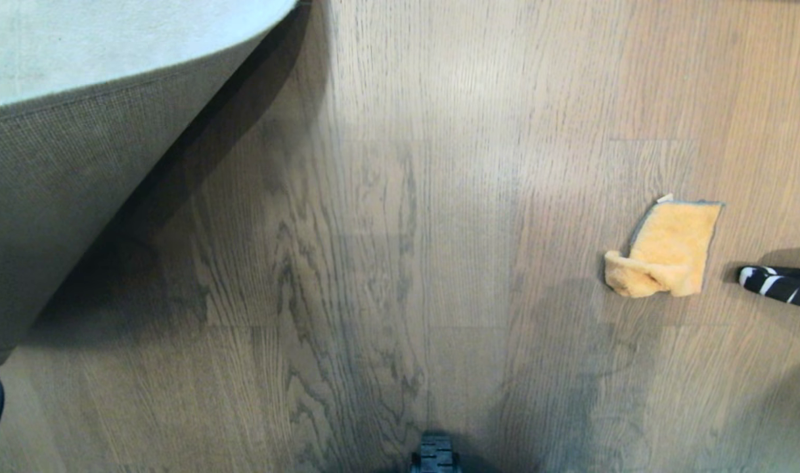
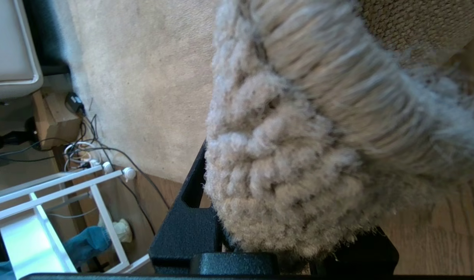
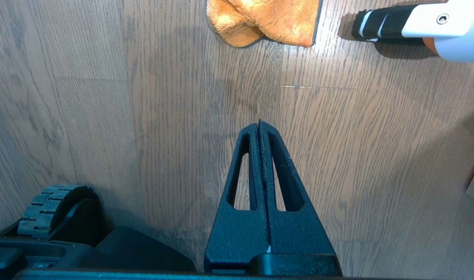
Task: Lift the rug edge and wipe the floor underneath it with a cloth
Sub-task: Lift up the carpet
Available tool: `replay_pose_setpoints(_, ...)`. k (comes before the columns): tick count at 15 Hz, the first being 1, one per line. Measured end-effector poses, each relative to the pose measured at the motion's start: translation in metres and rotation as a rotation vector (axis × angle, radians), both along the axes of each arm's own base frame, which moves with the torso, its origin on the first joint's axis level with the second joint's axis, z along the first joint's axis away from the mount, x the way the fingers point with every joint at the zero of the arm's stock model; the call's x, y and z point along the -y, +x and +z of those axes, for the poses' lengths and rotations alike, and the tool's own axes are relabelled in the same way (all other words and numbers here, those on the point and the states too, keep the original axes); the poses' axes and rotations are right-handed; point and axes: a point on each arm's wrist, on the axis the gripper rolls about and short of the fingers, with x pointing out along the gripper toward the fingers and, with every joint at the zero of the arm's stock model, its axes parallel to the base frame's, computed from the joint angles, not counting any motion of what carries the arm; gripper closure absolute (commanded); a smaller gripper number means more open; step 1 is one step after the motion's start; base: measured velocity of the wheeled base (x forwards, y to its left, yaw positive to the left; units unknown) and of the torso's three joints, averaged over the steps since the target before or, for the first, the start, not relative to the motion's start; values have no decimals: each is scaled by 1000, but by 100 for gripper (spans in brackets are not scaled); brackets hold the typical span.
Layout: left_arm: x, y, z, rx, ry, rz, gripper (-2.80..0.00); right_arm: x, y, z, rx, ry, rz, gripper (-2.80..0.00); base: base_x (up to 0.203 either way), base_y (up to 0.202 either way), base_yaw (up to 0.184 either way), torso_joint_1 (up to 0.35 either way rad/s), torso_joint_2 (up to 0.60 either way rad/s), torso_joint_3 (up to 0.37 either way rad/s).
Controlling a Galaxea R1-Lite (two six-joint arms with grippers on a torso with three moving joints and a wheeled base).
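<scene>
The pale grey rug is raised at the head view's upper left, with its tan woven backing [image 1: 78, 197] facing me above the bare brown floor [image 1: 400, 263]. In the left wrist view my left gripper [image 2: 283, 194] is shut on the rug edge [image 2: 291, 163]. The fluffy pile bulges between the black fingers [image 2: 186, 229] and hides their tips. The orange cloth [image 1: 669, 253] lies crumpled on the floor at the right, apart from the rug. My right gripper [image 3: 259, 124] hangs shut and empty over the planks, short of the cloth [image 3: 268, 19].
A black-and-white striped tool end [image 1: 781, 286] with a white handle [image 3: 447, 27] lies just right of the cloth. The base's wheel [image 3: 50, 210] sits near the right gripper. A white rack [image 2: 46, 202] and loose cables [image 2: 85, 147] stand beyond the rug's far side.
</scene>
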Motion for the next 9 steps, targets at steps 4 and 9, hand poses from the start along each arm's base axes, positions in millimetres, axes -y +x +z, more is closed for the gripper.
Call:
replay_pose_setpoints(4, -1, 1, 2, 15, -5, 11, 0, 0, 0, 0, 0, 0, 0, 0, 0, 0, 0, 0, 0, 0)
replay_pose_setpoints(9, 0, 1, 0, 13, -15, 4, 0, 0, 0, 0, 1, 0, 0, 0, 0, 0, 0, 0, 0, 0)
